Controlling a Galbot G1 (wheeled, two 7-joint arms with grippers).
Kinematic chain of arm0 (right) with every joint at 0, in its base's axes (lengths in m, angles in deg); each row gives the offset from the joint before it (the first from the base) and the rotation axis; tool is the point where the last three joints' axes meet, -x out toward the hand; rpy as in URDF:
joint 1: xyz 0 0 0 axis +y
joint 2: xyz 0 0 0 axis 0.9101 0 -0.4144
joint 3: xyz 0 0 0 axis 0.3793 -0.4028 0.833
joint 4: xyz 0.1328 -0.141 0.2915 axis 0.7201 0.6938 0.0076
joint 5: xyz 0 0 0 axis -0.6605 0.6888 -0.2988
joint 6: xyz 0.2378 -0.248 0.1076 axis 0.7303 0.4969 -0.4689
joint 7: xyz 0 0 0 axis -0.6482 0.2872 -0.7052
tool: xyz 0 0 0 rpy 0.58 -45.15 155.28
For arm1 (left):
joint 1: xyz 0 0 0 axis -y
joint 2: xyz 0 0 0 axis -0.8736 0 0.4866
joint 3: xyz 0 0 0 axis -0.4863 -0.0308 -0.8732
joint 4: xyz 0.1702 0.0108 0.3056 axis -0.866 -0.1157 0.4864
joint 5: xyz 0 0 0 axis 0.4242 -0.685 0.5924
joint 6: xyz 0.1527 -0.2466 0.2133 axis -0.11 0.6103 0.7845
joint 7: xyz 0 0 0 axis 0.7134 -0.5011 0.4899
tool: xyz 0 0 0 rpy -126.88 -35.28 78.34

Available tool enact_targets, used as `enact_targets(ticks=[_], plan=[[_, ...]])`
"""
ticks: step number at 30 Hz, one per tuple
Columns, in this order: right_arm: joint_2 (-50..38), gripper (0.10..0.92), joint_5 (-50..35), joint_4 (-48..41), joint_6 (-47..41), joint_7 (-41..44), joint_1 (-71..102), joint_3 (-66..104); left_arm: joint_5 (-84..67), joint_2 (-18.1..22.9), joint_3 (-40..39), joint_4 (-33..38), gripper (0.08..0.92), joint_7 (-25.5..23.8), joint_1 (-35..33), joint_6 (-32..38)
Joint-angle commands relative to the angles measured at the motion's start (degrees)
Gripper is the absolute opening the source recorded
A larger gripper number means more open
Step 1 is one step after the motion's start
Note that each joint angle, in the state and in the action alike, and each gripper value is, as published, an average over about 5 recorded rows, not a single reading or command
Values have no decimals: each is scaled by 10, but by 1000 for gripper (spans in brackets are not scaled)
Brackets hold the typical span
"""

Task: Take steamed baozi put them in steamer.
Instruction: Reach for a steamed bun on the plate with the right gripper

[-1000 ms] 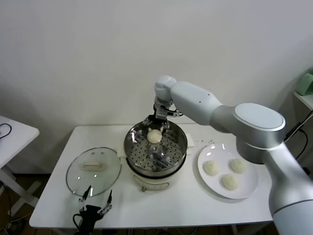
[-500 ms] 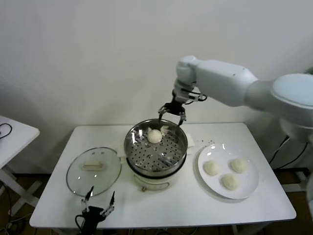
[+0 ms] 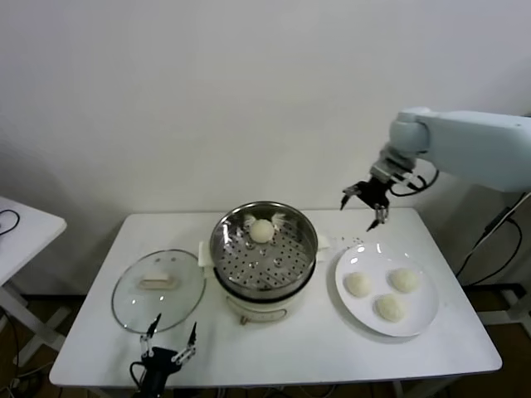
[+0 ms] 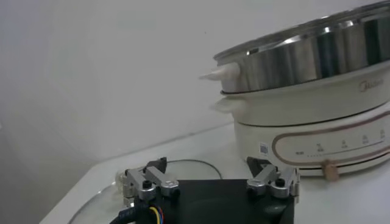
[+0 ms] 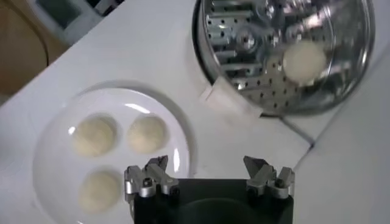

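One steamed baozi (image 3: 262,230) lies at the back of the steamer (image 3: 274,267), a steel perforated basket on a cream cooker base. Three more baozi (image 3: 358,284) (image 3: 405,279) (image 3: 390,308) rest on a white plate (image 3: 419,319) to its right. My right gripper (image 3: 365,205) hangs open and empty in the air behind the plate, right of the steamer. Its wrist view looks down on the plate's baozi (image 5: 146,133) and the steamer (image 5: 231,36) with its bun (image 5: 304,59). My left gripper (image 3: 166,342) waits open at the table's front edge.
A round glass lid (image 3: 158,288) with a cream handle lies flat left of the steamer, just beyond the left gripper (image 4: 207,164). The white table (image 3: 332,348) backs onto a wall. A second white table (image 3: 21,228) stands at far left.
The right gripper has lifted out of the steamer, leaving a baozi there, and swung right to above the back of the plate. The left arm stays put.
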Motion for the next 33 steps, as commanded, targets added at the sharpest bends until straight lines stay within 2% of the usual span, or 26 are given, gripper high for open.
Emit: enact_targets(ticks=[1, 8, 26, 33], plan=[[-100, 823, -74, 116, -259, -61, 24, -20, -1, 0, 1, -1, 823, 0, 1, 0], [-98, 823, -40, 115, -298, -77, 109, 39, 0, 2, 2, -2, 823, 0, 0, 1], [-47, 823, 68, 34, -300, -103, 257, 155, 2, 6, 9, -8, 823, 2, -3, 4], [-37, 823, 79, 24, -301, -105, 271, 167, 2, 6, 10, -10, 823, 2, -4, 5]])
